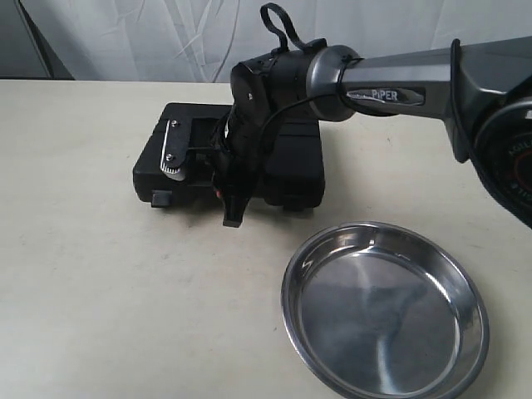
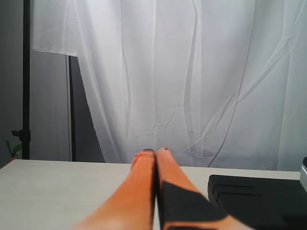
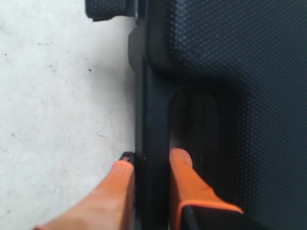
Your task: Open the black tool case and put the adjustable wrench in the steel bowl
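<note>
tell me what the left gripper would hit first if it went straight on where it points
Probably the curtain: the left gripper points across the table at it, and the case lies off to one side. Depth is unclear.

The left end effector [image 2: 156,152] points across the pale bench [image 2: 57,191] toward its far edge, orange fingers [image 2: 141,182] pressed together. A white curtain [image 2: 192,72] hangs behind that edge. The black tool case [image 2: 254,199] lies near the fingers, short of it.
</note>
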You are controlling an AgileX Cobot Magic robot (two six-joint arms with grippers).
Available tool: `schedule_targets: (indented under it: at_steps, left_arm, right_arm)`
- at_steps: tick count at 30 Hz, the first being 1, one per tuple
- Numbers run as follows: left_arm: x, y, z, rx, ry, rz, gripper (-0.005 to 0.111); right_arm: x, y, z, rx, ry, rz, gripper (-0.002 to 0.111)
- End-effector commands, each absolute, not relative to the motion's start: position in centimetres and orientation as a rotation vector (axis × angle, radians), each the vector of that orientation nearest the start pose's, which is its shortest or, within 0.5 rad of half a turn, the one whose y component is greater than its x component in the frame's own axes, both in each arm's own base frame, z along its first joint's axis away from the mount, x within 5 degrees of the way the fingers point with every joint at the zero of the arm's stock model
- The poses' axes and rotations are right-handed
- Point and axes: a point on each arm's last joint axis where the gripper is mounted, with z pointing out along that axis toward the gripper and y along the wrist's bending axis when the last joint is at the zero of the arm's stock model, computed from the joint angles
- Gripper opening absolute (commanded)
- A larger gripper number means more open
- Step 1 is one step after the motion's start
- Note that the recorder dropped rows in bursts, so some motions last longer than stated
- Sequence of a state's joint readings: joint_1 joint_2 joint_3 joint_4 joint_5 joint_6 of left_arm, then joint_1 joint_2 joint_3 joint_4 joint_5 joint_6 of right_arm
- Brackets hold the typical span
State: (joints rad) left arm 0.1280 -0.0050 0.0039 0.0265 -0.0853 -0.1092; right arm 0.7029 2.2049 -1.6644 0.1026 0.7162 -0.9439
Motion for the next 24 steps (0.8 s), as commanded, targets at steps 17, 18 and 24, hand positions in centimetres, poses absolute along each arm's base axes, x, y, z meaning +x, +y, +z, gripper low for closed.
schedule_targets:
  at_steps: [17,18,24]
  left_arm:
    - [5.5,0.7,22.1,-0.143,1.386,0.035,0.0]
    - [5.5,0.7,22.1,-0.143,1.386,0.035,0.0]
    - [5.5,0.7,22.1,-0.143,1.386,0.035,0.0]
  right_arm:
    - [36.2,31.1,12.3,-1.943,1.925,0.028,0.028]
    - [36.2,31.1,12.3,-1.944,1.924,0.025,0.028]
    - [36.0,31.0,12.3,-1.957,1.935,0.029,0.028]
